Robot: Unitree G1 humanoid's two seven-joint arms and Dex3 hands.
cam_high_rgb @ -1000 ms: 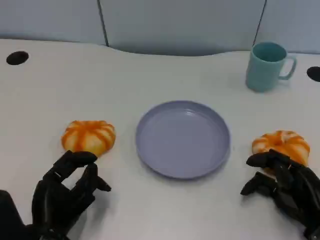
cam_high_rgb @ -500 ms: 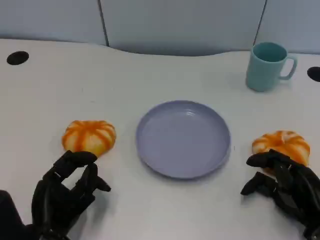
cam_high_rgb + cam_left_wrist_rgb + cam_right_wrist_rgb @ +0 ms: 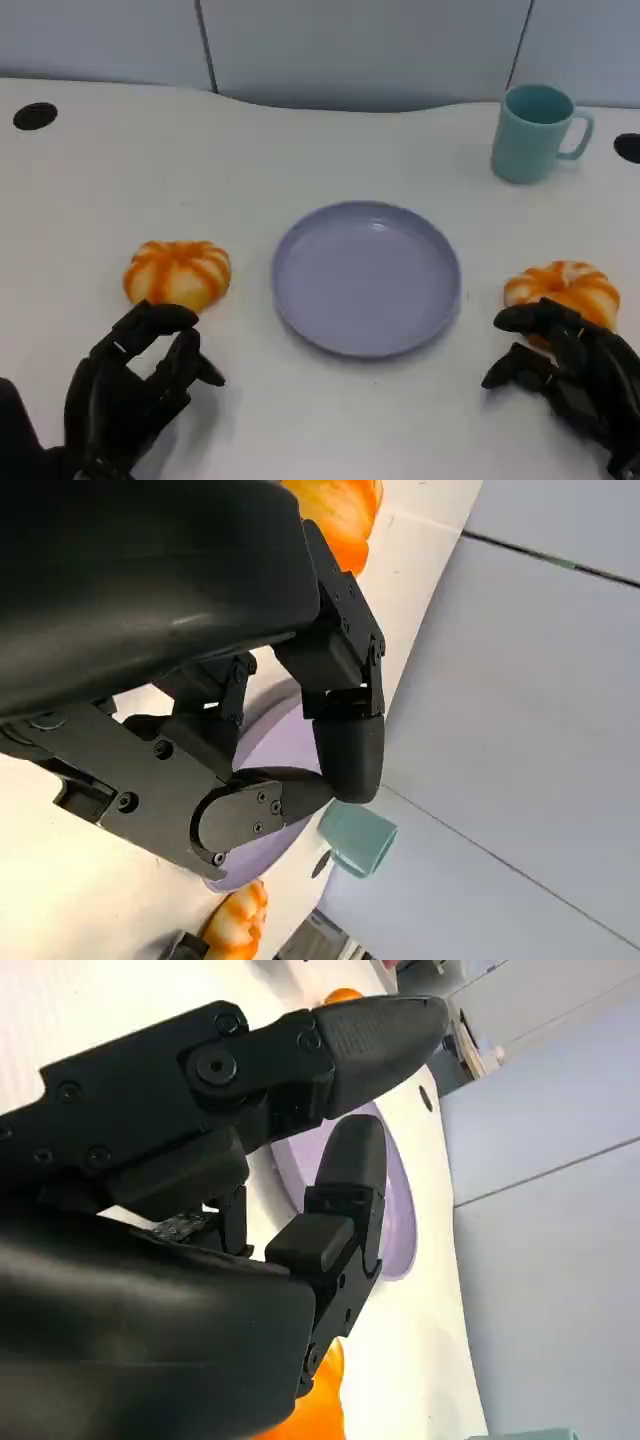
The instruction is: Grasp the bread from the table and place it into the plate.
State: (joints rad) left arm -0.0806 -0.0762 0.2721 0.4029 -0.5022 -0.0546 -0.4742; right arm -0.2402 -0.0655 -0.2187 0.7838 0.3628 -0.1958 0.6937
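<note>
A: Looking at the left robot hand (image 3: 135, 385) first, we see it above the white worktop (image 3: 300, 150), fingers nearly closed and holding nothing. Its fingertips (image 3: 165, 318) are just beside the left bread (image 3: 178, 274), and we cannot tell whether they touch it.

B: And the right robot hand (image 3: 565, 370)?

A: We see it with fingers spread, nothing between them. It is just beside the right bread (image 3: 565, 285), partly in front of it. In the left wrist view the fingertips nearly meet with no object inside.

B: Where is the plate?

A: The purple plate (image 3: 367, 277) lies between the two breads, apart from both, and we see nothing on it. Behind it, to the right, a teal mug (image 3: 535, 132) stands upright. We also see a dark round hole (image 3: 34, 116) at the far left of the worktop.
</note>
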